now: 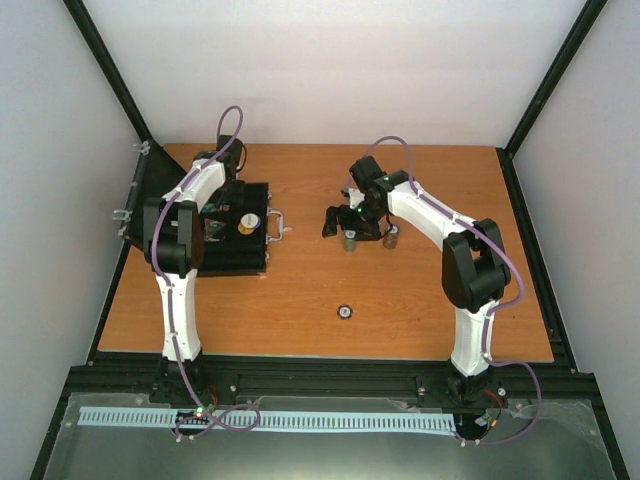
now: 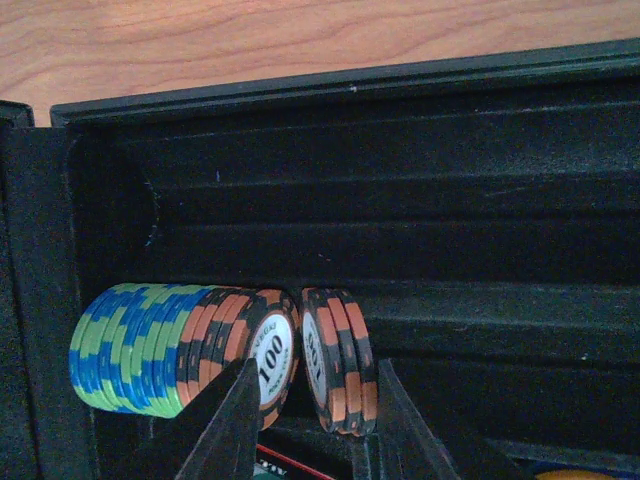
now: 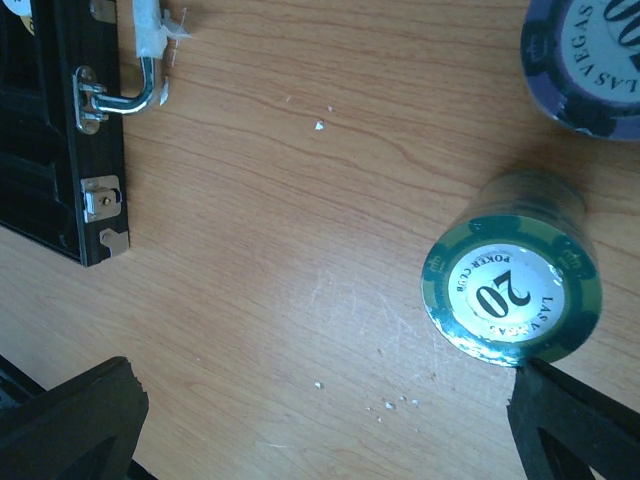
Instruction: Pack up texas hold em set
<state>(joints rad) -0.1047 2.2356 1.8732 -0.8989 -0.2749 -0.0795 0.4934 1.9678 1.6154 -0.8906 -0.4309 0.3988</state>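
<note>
The black case (image 1: 250,255) lies open at the left centre of the overhead view, on the wooden table (image 1: 420,300). In the groove at the lower left of the left wrist view, a row of chips (image 2: 150,350) stands on edge, blue-green then orange-and-black. A few more orange-and-black chips (image 2: 340,360) stand just right of it across a slim gap. The left gripper (image 2: 315,425) straddles those few, jaws narrowly parted; whether a finger touches them I cannot tell. Right of the case, a green stack (image 3: 510,290) marked 20 and a purple stack (image 3: 590,60) stand on the table. The right gripper (image 3: 325,430) hangs above them, jaws wide, holding nothing. A small round disc (image 1: 344,312) lies alone at lower centre
</note>
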